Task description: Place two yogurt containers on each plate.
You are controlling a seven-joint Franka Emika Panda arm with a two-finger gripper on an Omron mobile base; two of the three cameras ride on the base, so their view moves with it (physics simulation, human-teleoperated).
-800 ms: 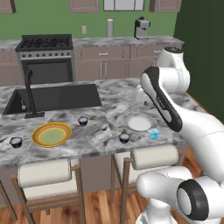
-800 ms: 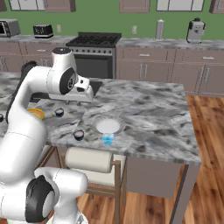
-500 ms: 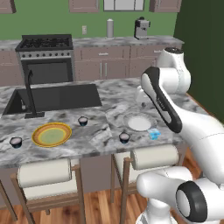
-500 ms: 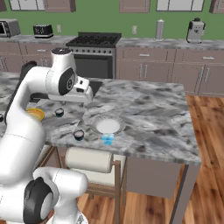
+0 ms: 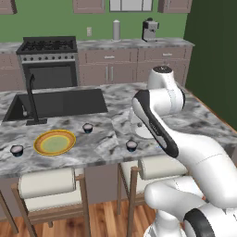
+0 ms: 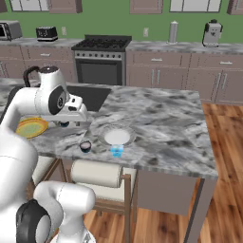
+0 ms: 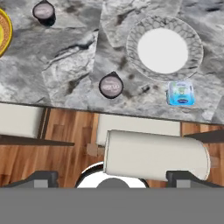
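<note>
Two dark yogurt containers with pale tops show in the hand view: one [image 7: 110, 85] near the counter's front edge, another [image 7: 44, 12] farther back by the yellow-orange plate [image 7: 2, 33]. The white-grey plate [image 7: 164, 48] lies bare. In the left base view three cups stand on the counter [image 5: 132, 145], [image 5: 87, 127], [image 5: 16, 150] around the yellow plate [image 5: 54, 142], which is also bare. My gripper [image 7: 112, 177] hangs above the counter's front edge, open and holding nothing. In the right base view it [image 6: 78, 116] hovers left of the white plate [image 6: 116, 137] and over a cup [image 6: 85, 146].
A small light-blue translucent object [image 7: 180, 93] [image 6: 116, 151] sits just in front of the white plate. Padded stools [image 7: 155, 155] stand below the counter's front edge. A sink with a black faucet [image 5: 32, 99] lies behind the yellow plate.
My arm has swung left and lower toward the counter's front edge, now covering the white plate and blue object in the left base view. The things on the counter have not moved.
</note>
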